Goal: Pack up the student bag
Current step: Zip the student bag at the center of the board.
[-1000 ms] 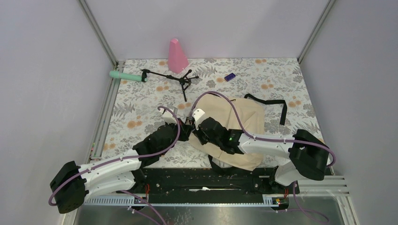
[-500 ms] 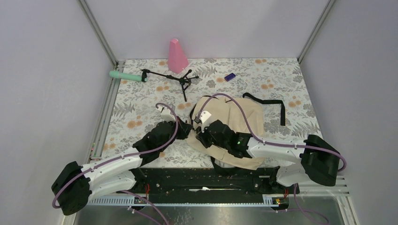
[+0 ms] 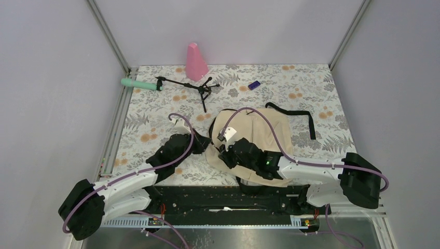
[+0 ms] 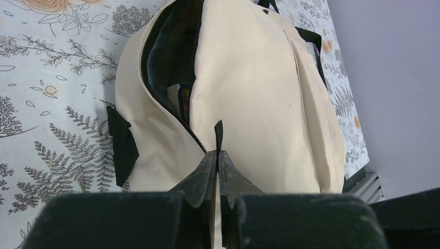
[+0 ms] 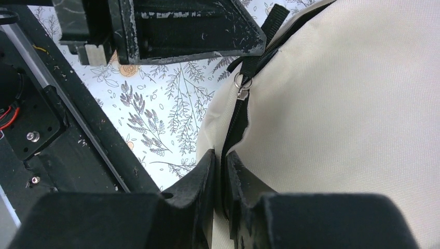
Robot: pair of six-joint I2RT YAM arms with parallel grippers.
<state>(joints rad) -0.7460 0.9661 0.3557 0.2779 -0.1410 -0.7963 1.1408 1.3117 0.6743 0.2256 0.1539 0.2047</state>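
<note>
Where the student bag (image 4: 259,78) gapes, a bluish item (image 4: 183,99) shows inside.

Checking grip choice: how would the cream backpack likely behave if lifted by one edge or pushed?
Likely floppy: the student bag sags with creases and a gaping opening, so one-edge lifts would probably fold it. Probably not slippery: the left gripper and right gripper each pinch thin bits of it. Pushed, it may bunch on the tablecloth rather than slide.

Bright, even light with soft shadows; the student bag (image 4: 259,78) is sharp.
</note>
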